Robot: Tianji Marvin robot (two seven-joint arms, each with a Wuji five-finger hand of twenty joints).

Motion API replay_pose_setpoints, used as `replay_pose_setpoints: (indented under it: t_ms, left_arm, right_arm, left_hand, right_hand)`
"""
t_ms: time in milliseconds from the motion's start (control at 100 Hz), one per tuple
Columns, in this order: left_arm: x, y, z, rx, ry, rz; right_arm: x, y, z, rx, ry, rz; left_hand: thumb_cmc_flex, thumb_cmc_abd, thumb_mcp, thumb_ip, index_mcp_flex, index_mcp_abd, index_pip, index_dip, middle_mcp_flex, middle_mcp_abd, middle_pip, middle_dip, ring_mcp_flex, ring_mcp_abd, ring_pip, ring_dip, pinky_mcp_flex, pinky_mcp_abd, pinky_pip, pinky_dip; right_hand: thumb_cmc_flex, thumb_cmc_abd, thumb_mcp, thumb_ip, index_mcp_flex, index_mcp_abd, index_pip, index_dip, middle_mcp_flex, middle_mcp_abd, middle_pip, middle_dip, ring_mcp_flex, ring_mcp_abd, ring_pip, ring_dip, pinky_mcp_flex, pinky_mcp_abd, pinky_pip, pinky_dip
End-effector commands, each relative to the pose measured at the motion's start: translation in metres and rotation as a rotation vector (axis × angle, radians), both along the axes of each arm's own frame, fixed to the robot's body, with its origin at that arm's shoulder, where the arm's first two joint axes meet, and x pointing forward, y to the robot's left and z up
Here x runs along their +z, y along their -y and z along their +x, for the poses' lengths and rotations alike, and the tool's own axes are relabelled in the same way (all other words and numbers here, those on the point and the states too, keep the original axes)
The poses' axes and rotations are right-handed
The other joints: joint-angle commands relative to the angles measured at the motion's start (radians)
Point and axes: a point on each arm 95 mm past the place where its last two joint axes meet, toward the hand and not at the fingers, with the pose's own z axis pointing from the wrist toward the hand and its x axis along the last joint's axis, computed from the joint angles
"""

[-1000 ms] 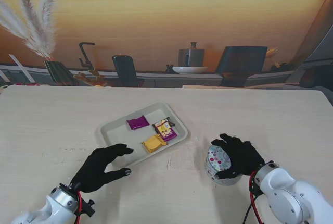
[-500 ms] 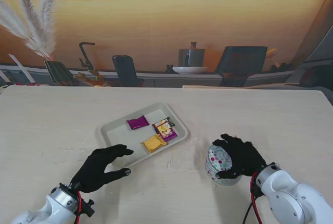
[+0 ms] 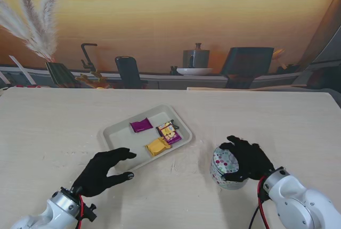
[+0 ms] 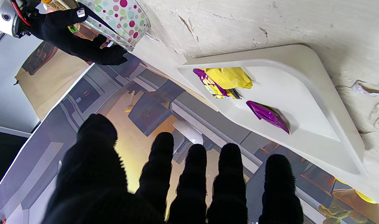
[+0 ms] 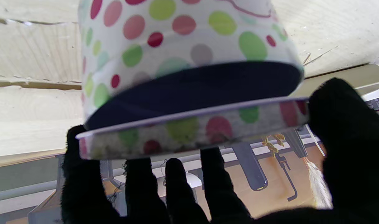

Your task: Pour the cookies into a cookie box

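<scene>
Gripping the polka-dot cookie box (image 3: 224,164) with my right hand (image 3: 248,158), I have my fingers (image 5: 342,124) wrapped over its lid, thumb on one side and the others curled around the rim on the other. In the right wrist view the lid sits tilted, with a dark gap between it and the body of the box. The box rests on the pale wooden surface (image 3: 58,128) at my right, near me, just right of the white tray (image 3: 118,133). My left hand (image 3: 104,169) is spread open and holds nothing; it hovers at the near left edge of the tray, fingertips close to the rim. The tray lies in the middle of the surface and carries the wrapped cookies: a purple packet (image 3: 141,125) toward the far side, a yellow packet (image 3: 158,146) nearer me, and a yellow-and-purple packet (image 3: 169,132) just right of those
</scene>
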Motion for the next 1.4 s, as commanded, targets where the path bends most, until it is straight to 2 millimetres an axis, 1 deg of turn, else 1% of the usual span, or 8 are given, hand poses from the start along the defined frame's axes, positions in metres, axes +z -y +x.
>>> replay_pose_setpoints:
  t_ms: [0, 110, 450, 880, 1180, 1390]
  left_arm:
    - [-0.001, 0.002, -0.002, -0.007, -0.014, 0.003]
    - [-0.001, 0.002, -0.002, -0.007, -0.015, 0.003]
    - [-0.002, 0.002, -0.002, -0.006, -0.017, 0.003]
    - [-0.001, 0.001, -0.001, -0.002, -0.013, 0.003]
    - [-0.001, 0.000, -0.002, -0.001, -0.010, 0.004]
    - [-0.001, 0.000, -0.002, -0.002, -0.011, 0.006]
  right_arm:
    - [-0.004, 0.000, -0.003, 0.003, -0.012, -0.002]
    - [-0.004, 0.000, -0.003, 0.002, -0.002, 0.004]
    - [-0.001, 0.001, -0.005, 0.003, 0.033, 0.018]
    - [0.010, 0.003, -0.010, 0.002, 0.095, 0.037]
    - [0.019, 0.010, -0.018, -0.027, 0.144, 0.048]
    - [0.022, 0.019, -0.026, -0.060, 0.181, 0.050]
  left_hand:
    - [-0.002, 0.034, -0.013, 0.012, 0.018, -0.014, 0.005, 0.006, 0.012, -0.006, -0.004, 0.006, 0.012, -0.001, 0.007, 0.014, -0.003, 0.003, 0.010, 0.010]
    - [-0.002, 0.036, -0.013, 0.012, 0.020, -0.014, 0.006, 0.006, 0.013, -0.005, -0.004, 0.006, 0.014, 0.000, 0.007, 0.014, -0.003, 0.002, 0.009, 0.009]
    - [0.000, 0.040, -0.014, 0.011, 0.027, -0.016, 0.009, 0.008, 0.016, -0.005, -0.004, 0.006, 0.015, 0.001, 0.008, 0.015, -0.003, 0.005, 0.009, 0.009]
    - [0.001, 0.041, -0.015, 0.010, 0.030, -0.018, 0.010, 0.009, 0.018, -0.005, -0.004, 0.006, 0.016, 0.002, 0.008, 0.015, -0.003, 0.005, 0.009, 0.010]
    - [0.001, 0.042, -0.016, 0.010, 0.032, -0.017, 0.011, 0.009, 0.019, -0.003, -0.004, 0.006, 0.015, 0.002, 0.009, 0.015, -0.003, 0.006, 0.009, 0.010]
    - [0.001, 0.042, -0.016, 0.010, 0.036, -0.019, 0.012, 0.010, 0.021, -0.005, -0.004, 0.007, 0.017, 0.002, 0.009, 0.015, -0.003, 0.005, 0.008, 0.009]
  right_hand:
    - [0.099, 0.017, 0.177, 0.029, 0.024, 0.037, 0.012, -0.011, 0.014, 0.019, 0.029, 0.013, 0.072, -0.048, 0.099, 0.058, 0.027, -0.037, 0.103, 0.044]
    - [0.104, 0.011, 0.196, 0.027, 0.043, 0.052, 0.023, -0.017, 0.015, 0.023, 0.063, 0.026, 0.084, -0.043, 0.106, 0.062, 0.038, -0.038, 0.112, 0.047]
    - [0.110, 0.011, 0.219, 0.025, 0.069, 0.051, 0.045, -0.025, 0.013, 0.019, 0.112, 0.044, 0.093, -0.043, 0.119, 0.069, 0.048, -0.039, 0.124, 0.052]
    - [0.116, 0.011, 0.239, 0.023, 0.097, 0.050, 0.072, -0.034, 0.012, 0.019, 0.176, 0.067, 0.112, -0.040, 0.128, 0.074, 0.064, -0.038, 0.134, 0.052]
    - [0.122, 0.008, 0.248, 0.022, 0.110, 0.046, 0.089, -0.036, 0.010, 0.019, 0.215, 0.079, 0.124, -0.039, 0.133, 0.076, 0.071, -0.039, 0.140, 0.051]
    - [0.128, 0.008, 0.257, 0.022, 0.128, 0.049, 0.100, -0.035, 0.022, 0.018, 0.230, 0.083, 0.136, -0.034, 0.137, 0.078, 0.081, -0.040, 0.144, 0.051]
